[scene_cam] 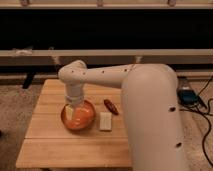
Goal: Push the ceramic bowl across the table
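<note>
the ceramic bowl (80,117), orange-red and glossy with a darker rim, sits on the table (50,145), on the left half of the plank-striped top and about midway between the far and near edges. the gripper (71,109) hangs down over the left part of the bowl, its pale tip reaching inside the rim on that side; whether it touches the glaze is not clear, and how wide it stands is not visible from this angle. the wrist (74,80), a rounded white joint, stands straight above the left part of the bowl, and from it the white arm (145,100) runs to the right of the bowl and swells into a thick segment that covers the right part of the table. just right of the bowl, apart from its rim by a narrow gap, lies 1 small white rectangular block (105,121), flat on the wood. beyond that block, right of the bowl and a little farther back, lies 1 small dark red oblong thing (110,106), set at a slant. far to the right of the bowl, past the arm and off the table, black cables (202,107) trail over the speckled carpet (17,107). behind the bowl, beyond the far table edge, 1 long pale rail (165,55) crosses in front of a dark background.
</note>
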Motion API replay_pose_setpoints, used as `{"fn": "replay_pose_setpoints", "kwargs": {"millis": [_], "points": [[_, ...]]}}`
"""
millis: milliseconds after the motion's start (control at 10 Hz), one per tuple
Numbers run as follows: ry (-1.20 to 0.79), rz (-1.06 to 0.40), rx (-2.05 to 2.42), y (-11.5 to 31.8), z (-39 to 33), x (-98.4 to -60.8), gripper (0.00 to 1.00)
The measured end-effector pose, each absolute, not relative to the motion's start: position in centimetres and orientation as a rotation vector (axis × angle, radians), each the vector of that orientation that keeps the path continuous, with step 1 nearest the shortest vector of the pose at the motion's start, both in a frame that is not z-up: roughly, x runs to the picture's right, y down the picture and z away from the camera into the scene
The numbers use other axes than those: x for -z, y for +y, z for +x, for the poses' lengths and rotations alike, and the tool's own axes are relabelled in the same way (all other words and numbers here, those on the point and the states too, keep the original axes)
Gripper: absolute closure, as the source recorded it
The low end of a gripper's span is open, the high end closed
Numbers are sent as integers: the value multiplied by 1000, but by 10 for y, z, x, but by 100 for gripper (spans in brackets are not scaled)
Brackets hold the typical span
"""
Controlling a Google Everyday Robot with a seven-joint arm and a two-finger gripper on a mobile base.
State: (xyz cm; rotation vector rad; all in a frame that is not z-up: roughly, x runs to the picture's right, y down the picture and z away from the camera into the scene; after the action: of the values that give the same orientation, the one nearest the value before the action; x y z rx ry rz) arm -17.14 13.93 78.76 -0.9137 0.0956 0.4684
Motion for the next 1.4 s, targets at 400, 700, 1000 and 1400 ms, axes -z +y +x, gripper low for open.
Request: {"fn": "replay_pose_setpoints", "kwargs": {"millis": [400,700,1000,1400], "points": [[107,-944,-464,145,-177,-823,31],[108,-934,-442,127,-194,-851,31],[105,-925,-450,104,-202,-883,31],[44,-873,-459,77,-231,-902,31]]}}
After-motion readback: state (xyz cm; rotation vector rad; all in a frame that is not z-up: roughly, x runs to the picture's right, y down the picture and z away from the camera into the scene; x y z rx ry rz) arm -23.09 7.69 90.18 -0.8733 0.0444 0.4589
